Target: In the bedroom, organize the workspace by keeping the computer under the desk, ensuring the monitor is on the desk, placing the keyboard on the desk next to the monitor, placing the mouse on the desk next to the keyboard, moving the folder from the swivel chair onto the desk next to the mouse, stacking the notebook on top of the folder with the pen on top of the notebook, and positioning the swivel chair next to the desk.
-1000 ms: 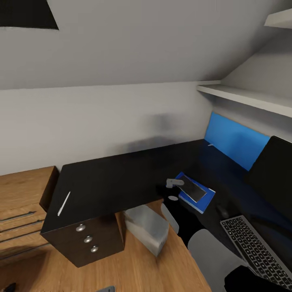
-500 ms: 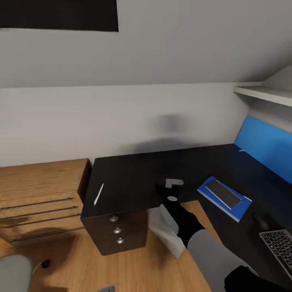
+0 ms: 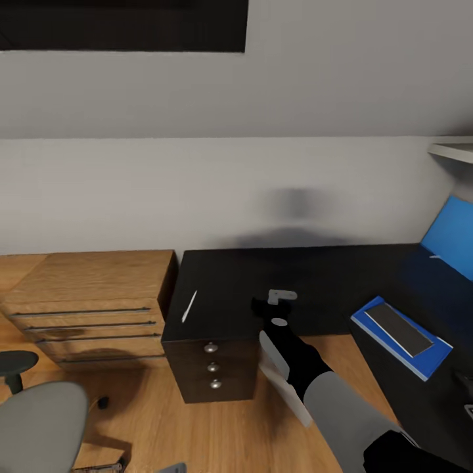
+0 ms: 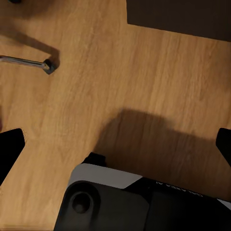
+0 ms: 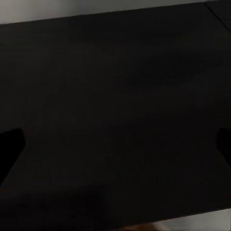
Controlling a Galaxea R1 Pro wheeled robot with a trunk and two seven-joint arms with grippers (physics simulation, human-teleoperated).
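My right hand (image 3: 272, 301) hangs over the black counter (image 3: 315, 276), near its front edge, and its wrist camera shows both fingertips at the far edges of the picture with bare dark top between them, so it is spread wide and carrying nothing. My left hand (image 4: 115, 144) is equally wide and empty, pointed down at the wooden floor (image 4: 120, 72) beside the robot's base.

The pen (image 3: 189, 306) lies alone near the counter's end, above the drawer unit (image 3: 211, 366) and well apart from the right hand. Off to the other side the notebook (image 3: 398, 328) already rests on the folder (image 3: 420, 358), so I judge the pen is the piece left for that stack. The swivel chair (image 3: 36, 427) stands well apart from the counter, in front of the wooden chest (image 3: 92, 302).
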